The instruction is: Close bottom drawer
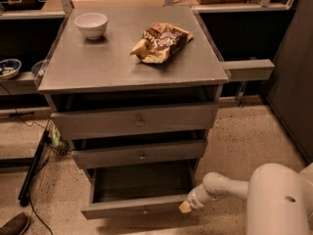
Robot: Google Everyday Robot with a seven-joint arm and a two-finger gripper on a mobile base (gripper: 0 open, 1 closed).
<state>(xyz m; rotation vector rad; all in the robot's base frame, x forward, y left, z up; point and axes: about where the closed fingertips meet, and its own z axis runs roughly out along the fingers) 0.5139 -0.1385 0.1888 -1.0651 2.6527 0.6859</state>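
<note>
The bottom drawer (134, 208) is the lowest of three grey drawers in the cabinet. It stands pulled far out, its empty inside showing, with a small brass knob on its shallow front. My gripper (186, 207) is at the end of the white arm coming from the lower right. It sits at the right end of the bottom drawer's front panel, touching or nearly touching it. The middle drawer (141, 154) and top drawer (137, 120) above are out a little.
A white bowl (91, 25) and a brown snack bag (160, 42) lie on the cabinet top (98, 67). A dark panel (293, 82) stands at the right. A black rod and cables (34, 165) lie on the speckled floor at the left, a shoe (13, 225) at the bottom left.
</note>
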